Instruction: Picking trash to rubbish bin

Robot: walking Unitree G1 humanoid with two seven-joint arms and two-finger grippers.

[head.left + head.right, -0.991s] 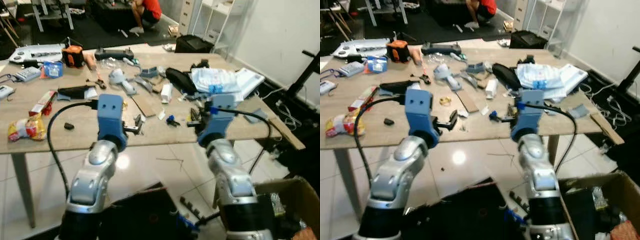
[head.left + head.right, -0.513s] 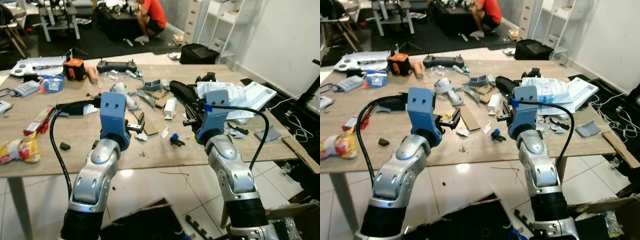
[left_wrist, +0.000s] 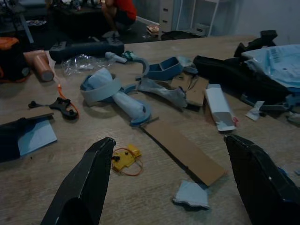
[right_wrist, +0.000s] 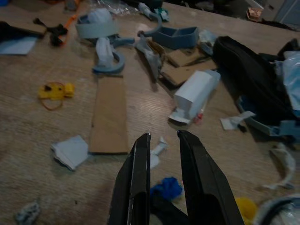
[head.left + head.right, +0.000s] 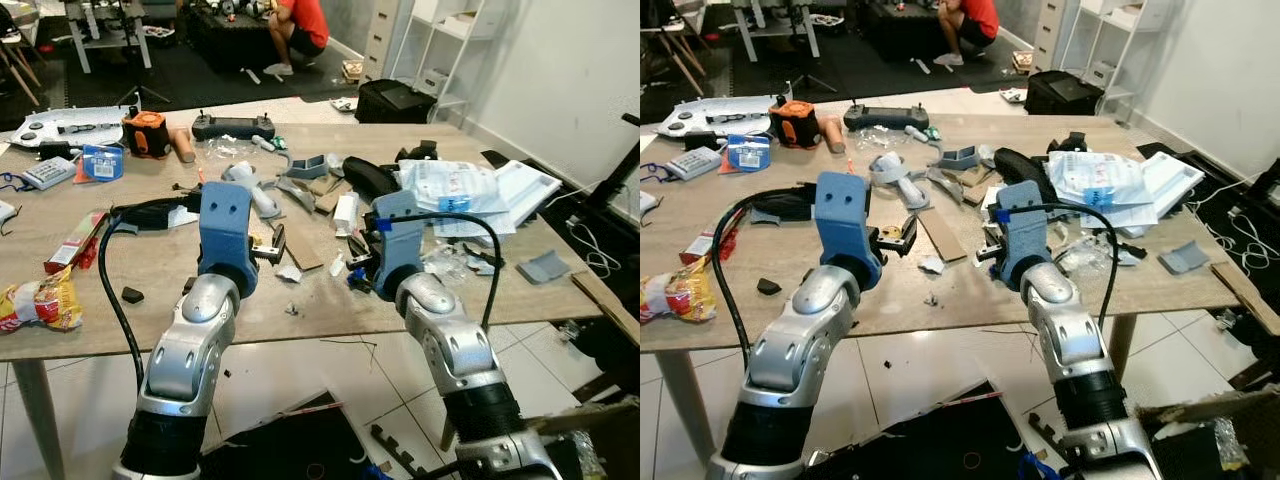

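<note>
Scraps litter the wooden table [image 5: 150,315]: a cardboard strip [image 4: 110,112], a white carton [image 4: 194,93], a grey-blue scrap [image 3: 191,194], a small white scrap [image 4: 157,150] and a little blue piece [image 4: 166,187]. My right gripper [image 4: 162,136] hovers low over the white scrap and the blue piece. Its fingers are nearly together, with nothing between them. My left gripper [image 3: 168,140] hangs wide open above the table, short of the cardboard strip [image 3: 183,151] and near a yellow bit [image 3: 123,159]. Both grippers stand over the table's front half, the left gripper [image 5: 272,245] apart from the right gripper [image 5: 353,263].
A black bag [image 5: 370,180] and plastic bags [image 5: 450,185] lie at the right. Tools, a controller [image 5: 230,127] and an orange device [image 5: 145,135] crowd the back, with a snack packet [image 5: 40,300] at the front left. A person [image 5: 295,25] crouches beyond. A cardboard flap [image 5: 580,415] shows by the floor, lower right.
The camera has shifted and the table now sits nearer and lower. My right gripper has moved left toward the white scrap and blue piece. The left gripper has stayed open.
</note>
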